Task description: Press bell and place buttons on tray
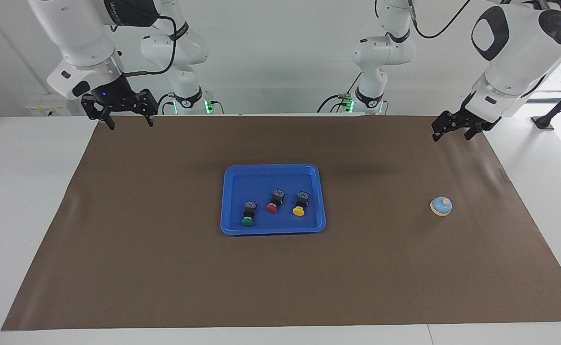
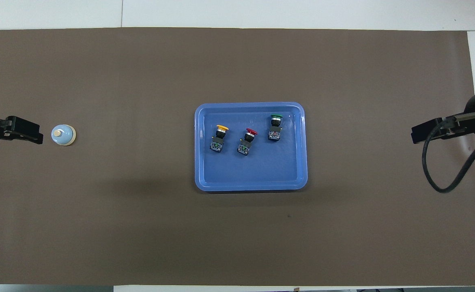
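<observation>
3 buttons (image 1: 274, 207) lie in tray (image 1: 232, 191); bell (image 1: 441, 206) apart on brown mat (image 1: 165, 268); left gripper (image 1: 452, 132), right gripper (image 1: 127, 122) open, empty.

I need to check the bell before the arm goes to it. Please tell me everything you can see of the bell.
The bell is a small round light-blue dome on a cream base, with a cream knob on top. It looks like smooth plastic or painted metal. It stands upright on the brown table cover, alone, toward the left arm's end of the table, well apart from the blue tray. Nothing touches it; the left gripper hangs in the air, high over it.
</observation>
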Available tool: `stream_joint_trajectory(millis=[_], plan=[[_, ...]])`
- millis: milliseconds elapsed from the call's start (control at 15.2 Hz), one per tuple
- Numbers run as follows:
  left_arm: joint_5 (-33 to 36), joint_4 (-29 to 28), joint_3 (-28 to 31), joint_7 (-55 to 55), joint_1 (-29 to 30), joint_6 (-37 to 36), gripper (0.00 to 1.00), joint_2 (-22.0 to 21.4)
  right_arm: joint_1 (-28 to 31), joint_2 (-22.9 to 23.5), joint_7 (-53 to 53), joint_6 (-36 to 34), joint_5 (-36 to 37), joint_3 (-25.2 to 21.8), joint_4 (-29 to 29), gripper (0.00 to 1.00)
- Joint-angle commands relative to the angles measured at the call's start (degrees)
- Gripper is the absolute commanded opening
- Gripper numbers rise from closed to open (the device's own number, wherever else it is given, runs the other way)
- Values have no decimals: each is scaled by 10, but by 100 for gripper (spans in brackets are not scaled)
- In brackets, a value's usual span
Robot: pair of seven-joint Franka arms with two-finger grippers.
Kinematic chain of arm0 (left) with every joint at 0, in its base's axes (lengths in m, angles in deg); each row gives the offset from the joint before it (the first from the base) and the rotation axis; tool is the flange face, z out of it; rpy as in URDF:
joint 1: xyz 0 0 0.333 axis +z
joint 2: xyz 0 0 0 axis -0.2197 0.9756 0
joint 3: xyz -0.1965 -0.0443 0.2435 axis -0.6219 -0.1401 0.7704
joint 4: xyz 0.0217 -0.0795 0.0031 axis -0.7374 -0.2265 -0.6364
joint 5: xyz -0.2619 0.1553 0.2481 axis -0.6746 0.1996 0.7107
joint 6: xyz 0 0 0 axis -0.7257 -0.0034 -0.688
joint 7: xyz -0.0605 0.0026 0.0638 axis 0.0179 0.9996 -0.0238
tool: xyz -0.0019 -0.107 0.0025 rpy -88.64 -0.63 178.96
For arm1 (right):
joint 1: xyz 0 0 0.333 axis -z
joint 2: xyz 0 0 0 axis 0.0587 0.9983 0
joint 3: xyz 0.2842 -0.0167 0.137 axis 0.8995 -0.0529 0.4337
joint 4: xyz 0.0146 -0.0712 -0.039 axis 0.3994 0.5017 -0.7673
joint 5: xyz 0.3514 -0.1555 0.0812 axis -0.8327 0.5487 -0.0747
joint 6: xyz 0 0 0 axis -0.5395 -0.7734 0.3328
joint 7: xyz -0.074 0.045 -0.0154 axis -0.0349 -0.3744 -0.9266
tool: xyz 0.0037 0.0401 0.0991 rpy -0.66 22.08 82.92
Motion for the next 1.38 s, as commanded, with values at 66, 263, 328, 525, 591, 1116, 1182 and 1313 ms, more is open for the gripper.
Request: stream_joint_trajectory(millis=[66, 263, 328, 525, 591, 1116, 1182, 1313], plan=[[-3, 3, 4, 5, -4, -9, 100, -3, 13, -6, -13, 15, -26, 1, 8, 100], [-3, 3, 4, 5, -4, -9, 100, -3, 19, -4, -14, 15, -30, -1, 3, 100], [-3, 3, 4, 5, -4, -9, 100, -3, 19, -4, -24, 15, -30, -2, 3, 100], [-3, 3, 4, 5, -4, -9, 100, -3, 20, -5, -32, 14, -30, -3, 3, 100], [-3, 3, 4, 5, -4, -9, 100, -3, 20, -5, -32, 13, -30, -3, 3, 100], [-3, 3, 4, 5, -4, -9, 100, -3, 21, -7, -30, 11, -32, -4, 3, 100], [-3, 3, 4, 5, -4, -9, 100, -3, 21, -7, -29, 11, -33, -4, 3, 100], [-3, 3, 4, 5, -4, -9, 100, -3, 26, -8, -28, 11, -58, -8, 3, 100]])
